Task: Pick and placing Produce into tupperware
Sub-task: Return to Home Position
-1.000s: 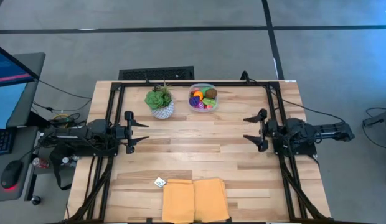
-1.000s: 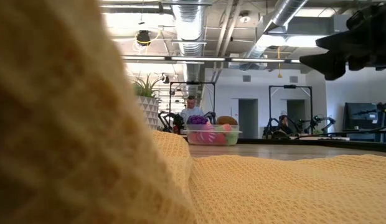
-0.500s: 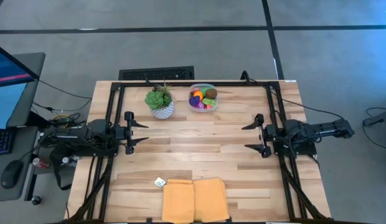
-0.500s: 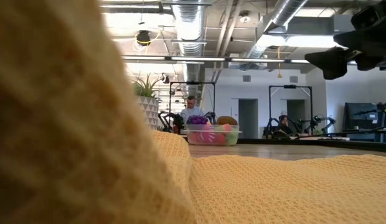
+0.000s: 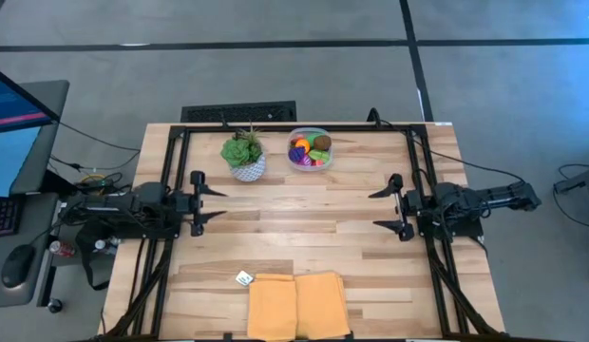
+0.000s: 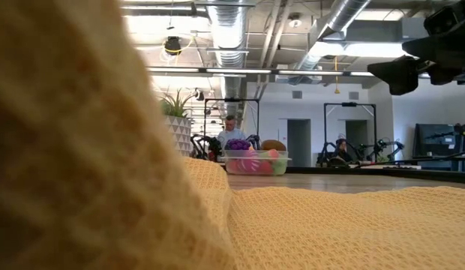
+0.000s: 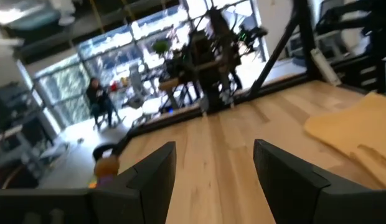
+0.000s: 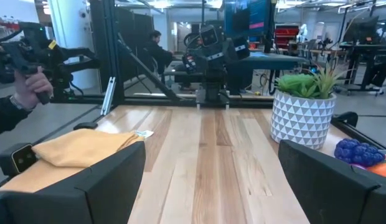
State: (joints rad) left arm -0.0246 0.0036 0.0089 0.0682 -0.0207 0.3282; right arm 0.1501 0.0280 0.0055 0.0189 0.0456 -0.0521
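Down at the front edge, a folded yellow cloth lies on the wooden table, with a small white tag just beside its left corner. Mid-table now: the left gripper hovers at the left side, fingers half open, nothing between them. Facing it across the boards, the right gripper hangs at the right side, fingers parted too and empty. Both are well apart from the goods. Up at the far edge, the potted plant stands just left of the clear tupperware, and the produce sits piled inside it: purple grapes, orange, red, green and brown pieces
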